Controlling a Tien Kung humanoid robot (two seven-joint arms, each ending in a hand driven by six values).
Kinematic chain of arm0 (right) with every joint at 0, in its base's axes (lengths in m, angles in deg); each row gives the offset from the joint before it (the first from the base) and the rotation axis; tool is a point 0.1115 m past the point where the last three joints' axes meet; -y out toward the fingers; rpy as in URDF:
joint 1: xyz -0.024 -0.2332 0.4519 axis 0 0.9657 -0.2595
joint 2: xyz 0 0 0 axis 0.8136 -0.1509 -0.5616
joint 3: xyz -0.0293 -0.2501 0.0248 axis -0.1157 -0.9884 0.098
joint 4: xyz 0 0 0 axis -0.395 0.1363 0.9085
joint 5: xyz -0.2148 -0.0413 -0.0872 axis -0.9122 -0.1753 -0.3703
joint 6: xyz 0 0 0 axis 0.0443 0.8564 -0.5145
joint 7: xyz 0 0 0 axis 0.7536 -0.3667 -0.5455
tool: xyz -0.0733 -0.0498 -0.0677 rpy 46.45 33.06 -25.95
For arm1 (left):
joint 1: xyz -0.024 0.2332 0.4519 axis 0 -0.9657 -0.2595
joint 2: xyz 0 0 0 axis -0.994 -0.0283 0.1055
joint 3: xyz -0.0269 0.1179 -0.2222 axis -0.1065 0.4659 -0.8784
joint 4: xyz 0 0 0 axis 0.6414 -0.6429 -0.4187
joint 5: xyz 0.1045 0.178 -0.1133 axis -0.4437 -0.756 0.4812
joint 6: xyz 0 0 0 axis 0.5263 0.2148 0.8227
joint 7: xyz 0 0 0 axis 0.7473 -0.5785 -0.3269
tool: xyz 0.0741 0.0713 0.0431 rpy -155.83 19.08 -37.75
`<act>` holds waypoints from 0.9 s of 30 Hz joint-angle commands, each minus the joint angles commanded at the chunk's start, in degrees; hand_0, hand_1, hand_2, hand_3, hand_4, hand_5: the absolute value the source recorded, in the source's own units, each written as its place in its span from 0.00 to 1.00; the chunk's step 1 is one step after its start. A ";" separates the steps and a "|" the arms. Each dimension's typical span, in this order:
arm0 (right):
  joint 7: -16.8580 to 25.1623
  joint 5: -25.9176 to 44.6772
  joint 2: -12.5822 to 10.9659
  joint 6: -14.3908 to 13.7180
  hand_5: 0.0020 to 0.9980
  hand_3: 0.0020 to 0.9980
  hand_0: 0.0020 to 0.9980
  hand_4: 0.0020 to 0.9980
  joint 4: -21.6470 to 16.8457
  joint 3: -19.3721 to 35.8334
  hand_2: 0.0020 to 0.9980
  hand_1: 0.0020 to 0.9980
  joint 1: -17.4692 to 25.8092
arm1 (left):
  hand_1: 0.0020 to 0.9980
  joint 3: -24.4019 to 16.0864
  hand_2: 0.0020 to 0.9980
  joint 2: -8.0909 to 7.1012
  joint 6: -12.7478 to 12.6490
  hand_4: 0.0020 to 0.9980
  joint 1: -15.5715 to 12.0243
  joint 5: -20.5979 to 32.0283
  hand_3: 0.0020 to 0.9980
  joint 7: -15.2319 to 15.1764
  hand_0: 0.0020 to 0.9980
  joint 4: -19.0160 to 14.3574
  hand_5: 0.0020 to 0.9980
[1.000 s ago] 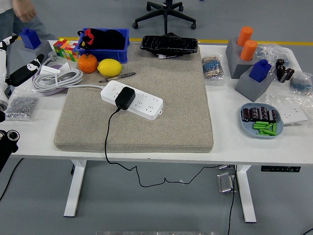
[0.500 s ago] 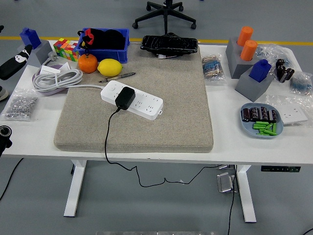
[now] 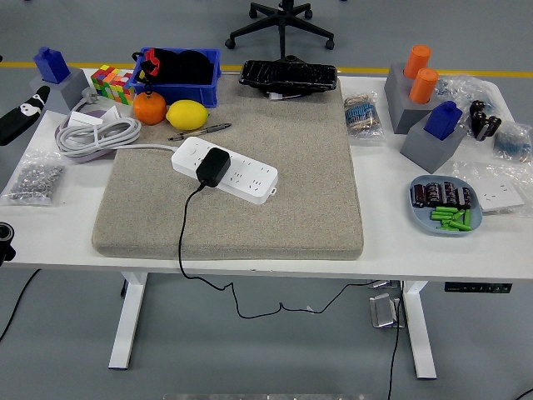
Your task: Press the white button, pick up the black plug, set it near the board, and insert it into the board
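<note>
Only slivers of the left arm visible at the left edge: a black-and-white part [image 3: 21, 119] lying over the far-left bench corner, and a black rounded piece [image 3: 4, 234] low by the near edge; left hand [image 3: 25, 112] possibly that upper sliver, fingers not readable, so spread or curled cannot be told. Right hand out of view altogether. Nothing held, nothing touched. Just beside that upper sliver, a coiled grey-white cable [image 3: 96, 133] on a lilac dish, and nearer the front a clear bag of small grey parts [image 3: 35, 181]. Further in, a beige mat [image 3: 275, 167] covering the middle of the white bench [image 3: 391, 225]. On the mat's left half, lying at a slant, the white board [image 3: 225, 170], a long power strip with rounded ends and several sockets. Seated in the board near its left end, the black plug [image 3: 213, 166], a chunky matt adapter, its black cord [image 3: 185, 225] running down the mat, over the near edge and off below. At the board's far-left end, the white button [image 3: 188, 152], a small round patch barely distinct from the casing. Behind the board, a pen [image 3: 200, 130], a lemon [image 3: 187, 114], an orange [image 3: 150, 107] and a blue bin [image 3: 176, 75]. Well apart at the right, grey blocks with orange cylinders [image 3: 419, 68], a blue piece [image 3: 443, 118], and a blue plate [image 3: 445, 206] of green and dark bits.
</note>
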 joint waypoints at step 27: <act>-0.27 -2.65 0.82 0.50 0.36 0.59 0.71 0.66 1.65 3.19 0.60 0.62 0.52 | 0.90 1.20 0.88 0.23 1.34 0.84 -1.69 -0.16 0.86 1.13 0.92 -1.08 0.57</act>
